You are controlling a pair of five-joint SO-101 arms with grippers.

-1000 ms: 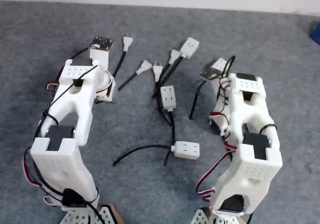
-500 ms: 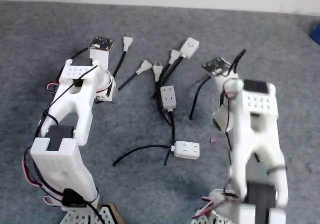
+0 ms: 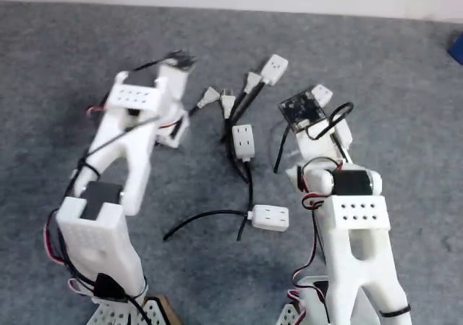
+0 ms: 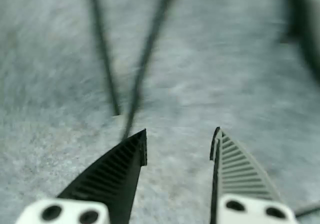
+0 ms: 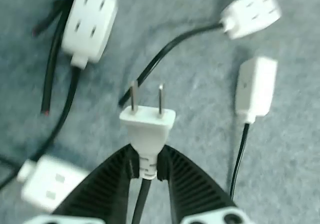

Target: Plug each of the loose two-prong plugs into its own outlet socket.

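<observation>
Raised off the surface, the right gripper [image 5: 146, 156] pinches a white plug [image 5: 146, 121] by the neck behind its body, prongs pointing out over the grey carpet [image 5: 200, 109].

Risk: the hold sits well behind the prongs, so pushing into a socket may pivot or slip the plug. Its trailing cord [image 5: 141, 199] could drag too.

Risk: the socket block [image 5: 256, 87] lying near the plug is loose and would likely slide under a push unless braced.

Left gripper [image 4: 180, 144] hangs spread over carpet, nothing between its fingers. Two black cords [image 4: 142, 69] lie just ahead, a snag hazard.

Room: the middle is a tangle of cords, loose plugs [image 3: 210, 95] and blocks [image 3: 243, 141]. Open carpet lies outboard of both arms.
</observation>
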